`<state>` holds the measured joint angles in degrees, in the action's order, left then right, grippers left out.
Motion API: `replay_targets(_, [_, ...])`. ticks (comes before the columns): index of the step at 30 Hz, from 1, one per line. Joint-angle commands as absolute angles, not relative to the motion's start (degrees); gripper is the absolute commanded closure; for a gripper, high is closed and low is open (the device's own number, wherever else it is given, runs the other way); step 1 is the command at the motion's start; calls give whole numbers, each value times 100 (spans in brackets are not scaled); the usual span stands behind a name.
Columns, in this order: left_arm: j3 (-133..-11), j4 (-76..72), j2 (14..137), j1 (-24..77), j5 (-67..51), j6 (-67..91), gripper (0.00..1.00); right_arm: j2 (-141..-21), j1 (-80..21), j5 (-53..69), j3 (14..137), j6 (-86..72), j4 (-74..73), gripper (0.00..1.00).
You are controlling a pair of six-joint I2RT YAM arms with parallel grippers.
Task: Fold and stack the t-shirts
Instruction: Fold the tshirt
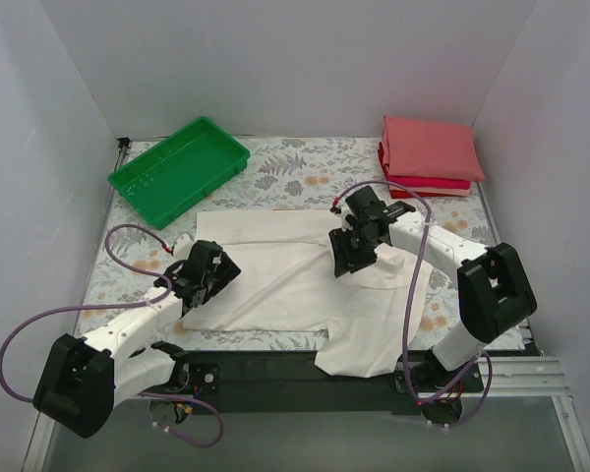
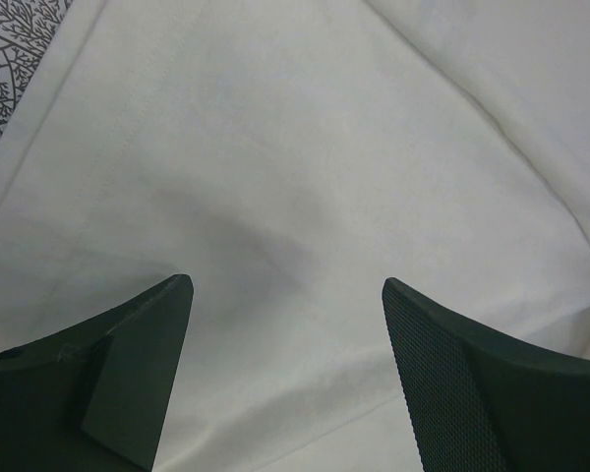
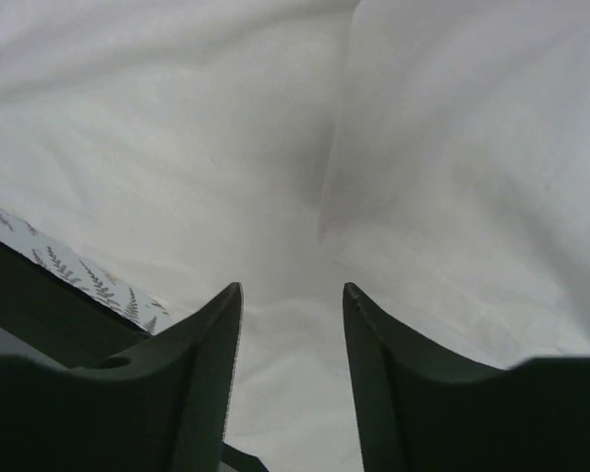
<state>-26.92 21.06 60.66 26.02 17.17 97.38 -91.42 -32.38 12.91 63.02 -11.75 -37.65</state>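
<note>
A white t-shirt (image 1: 275, 275) lies spread and partly folded on the patterned table, plain side up, with one part hanging over the near edge. My left gripper (image 1: 208, 277) is open over its left part; the cloth (image 2: 275, 197) fills the left wrist view between the fingers. My right gripper (image 1: 352, 252) is open over the shirt's right part, near a fold edge (image 3: 329, 187), with nothing between its fingers. A stack of folded salmon-pink and red t-shirts (image 1: 429, 154) sits at the back right.
A green plastic tray (image 1: 179, 168) stands at the back left. White walls close in the table on three sides. Purple cables loop from both arms. The table's near edge (image 1: 275, 344) runs under the shirt's hanging part.
</note>
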Motion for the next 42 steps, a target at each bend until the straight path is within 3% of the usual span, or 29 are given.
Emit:
replay_targets(1, [-2681,2206,5933,2619,1881,9738,23,-9062,-3278,1503,6618,-1029,-3806,41])
replay_targets(2, [-2681,2206,5933,2628,1890,9738,23,-9027,-3270,1399,6618,-1028,-3806,36])
replay_targets(5, [-2698,2224,5941,2619,1890,9747,23,-8904,-3269,978,6618,-1089,-3797,2])
replay_targets(10, [-2795,2250,5941,2619,1898,9756,23,-8631,-2946,299,6479,-1292,-3535,2])
replay_targets(14, [-3023,2276,5915,2619,1890,9756,23,-8613,-2287,762,6267,-1397,-3078,2])
replay_targets(21, [-3208,2206,6213,2628,2030,9809,22,-9710,-1337,625,6687,-1117,-2672,2])
replay_targets(33, [-3242,2223,6890,2593,2215,9888,20,-11592,-985,-44,7892,-484,-2364,2])
replay_targets(42, [-3366,2004,7725,2461,2162,9818,19,-11524,-949,439,8332,-71,-2189,2])
